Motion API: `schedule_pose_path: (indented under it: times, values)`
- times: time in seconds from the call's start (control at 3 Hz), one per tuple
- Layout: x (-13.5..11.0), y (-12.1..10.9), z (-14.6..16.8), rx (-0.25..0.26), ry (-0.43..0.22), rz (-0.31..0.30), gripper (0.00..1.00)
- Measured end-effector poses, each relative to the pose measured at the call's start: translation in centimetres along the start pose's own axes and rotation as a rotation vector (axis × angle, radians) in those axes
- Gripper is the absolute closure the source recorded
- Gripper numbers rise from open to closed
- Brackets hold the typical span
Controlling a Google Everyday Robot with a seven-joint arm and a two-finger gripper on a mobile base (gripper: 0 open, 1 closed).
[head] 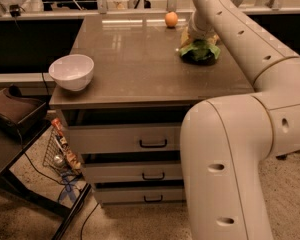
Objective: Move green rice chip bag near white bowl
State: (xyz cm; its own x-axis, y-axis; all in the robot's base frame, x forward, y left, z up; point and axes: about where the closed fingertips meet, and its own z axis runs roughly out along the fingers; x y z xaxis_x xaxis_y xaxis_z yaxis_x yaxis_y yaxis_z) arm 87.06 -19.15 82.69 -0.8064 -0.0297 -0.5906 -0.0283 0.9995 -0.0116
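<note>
The green rice chip bag lies on the far right part of the grey cabinet top. My gripper is down at the bag, its fingers closing around it, mostly hidden behind my own arm. The white bowl stands at the front left corner of the cabinet top, far from the bag and the gripper.
A small orange ball sits at the back edge, just left of the bag. My large white arm fills the right foreground. The cabinet has drawers below. A wire basket and a dark table stand at the left.
</note>
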Motion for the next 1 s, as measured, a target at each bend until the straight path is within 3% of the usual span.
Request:
schedule_pose_path:
  times: [0.33,0.67,1.0]
  values:
    - [0.02,0.06,0.07,0.0,0.002,-0.001,0.84]
    - [-0.1,0.06,-0.1,0.0,0.002,-0.001,1.0]
    - [-0.14,0.06,-0.16,0.0,0.002,-0.001,1.0]
